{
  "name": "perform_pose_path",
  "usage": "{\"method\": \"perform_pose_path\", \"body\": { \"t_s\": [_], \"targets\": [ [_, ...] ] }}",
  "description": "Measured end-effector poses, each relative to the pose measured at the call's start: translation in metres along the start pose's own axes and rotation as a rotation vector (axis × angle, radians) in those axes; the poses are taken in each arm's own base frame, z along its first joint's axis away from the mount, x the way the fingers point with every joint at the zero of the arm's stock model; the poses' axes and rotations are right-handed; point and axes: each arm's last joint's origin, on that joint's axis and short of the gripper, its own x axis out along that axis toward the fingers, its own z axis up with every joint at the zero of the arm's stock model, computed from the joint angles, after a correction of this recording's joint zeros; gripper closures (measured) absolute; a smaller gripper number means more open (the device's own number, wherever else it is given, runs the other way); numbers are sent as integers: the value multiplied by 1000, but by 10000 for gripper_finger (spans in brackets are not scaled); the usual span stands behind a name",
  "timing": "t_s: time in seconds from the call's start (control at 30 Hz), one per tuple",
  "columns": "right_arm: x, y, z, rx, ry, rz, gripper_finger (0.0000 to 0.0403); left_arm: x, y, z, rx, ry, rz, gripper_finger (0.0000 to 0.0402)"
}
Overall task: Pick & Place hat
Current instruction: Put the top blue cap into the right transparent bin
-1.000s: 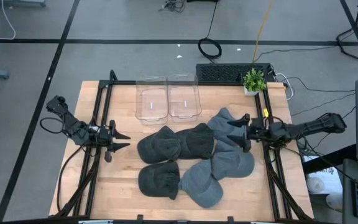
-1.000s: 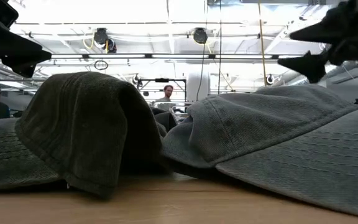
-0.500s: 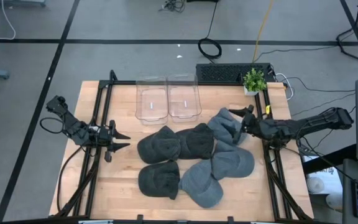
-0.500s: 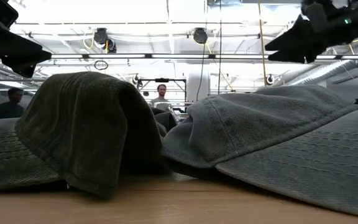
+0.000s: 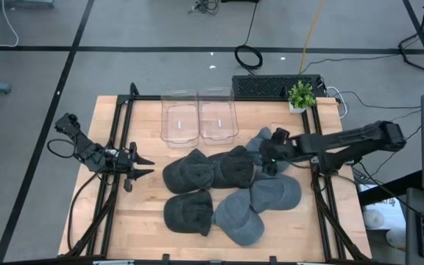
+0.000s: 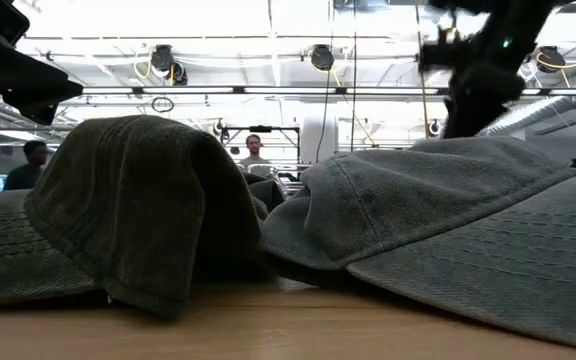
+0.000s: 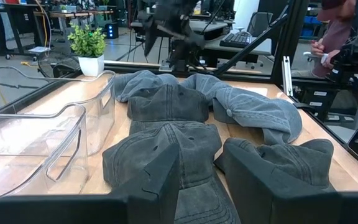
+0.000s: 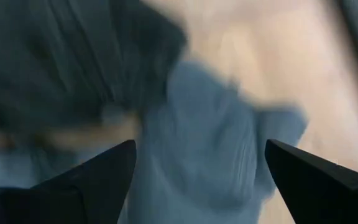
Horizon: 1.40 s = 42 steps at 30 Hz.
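Note:
Several grey hats lie in a loose heap on the wooden table (image 5: 146, 213). The dark ones (image 5: 188, 171) are toward the left, the lighter blue-grey ones (image 5: 274, 193) toward the right. My right gripper (image 5: 266, 160) hangs open above the heap's far right part, tipped steeply down. A light hat (image 8: 210, 124) shows blurred between its fingers in the right wrist view, and the fingers touch nothing. It also shows in the low view (image 6: 465, 105). My left gripper (image 5: 147, 166) waits open at the table's left edge, level, facing the hats (image 7: 166, 102).
Two clear plastic bins (image 5: 179, 118) (image 5: 218, 115) stand side by side at the far edge, behind the hats. A small potted plant (image 5: 300, 96) sits at the far right corner, next to a keyboard (image 5: 271, 86). Bare wood lies near the front left. People show in the room beyond.
My right gripper has stayed over the right part of the hats, dropping a little. It has tipped from about level to pointing steeply down and has stayed open. The hats have not moved.

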Motion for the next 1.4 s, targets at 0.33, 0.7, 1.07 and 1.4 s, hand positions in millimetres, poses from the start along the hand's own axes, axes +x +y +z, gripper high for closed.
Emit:
{"method": "perform_pose_path", "body": {
  "t_s": [0.33, 0.7, 1.07, 1.4],
  "targets": [
    [25, -43, 3, 163, 251, 23, 57, 0, 0, 0, 0, 0, 0, 270],
    [38, -54, 3, 185, 231, 41, 57, 0, 0, 0, 0, 0, 0, 270],
    [64, -48, -22, 213, 238, -11, 57, 0, 0, 0, 0, 0, 0, 270],
    [67, -46, -26, 236, 257, 43, 152, 0, 0, 0, 0, 0, 0, 270]
  ]
}}
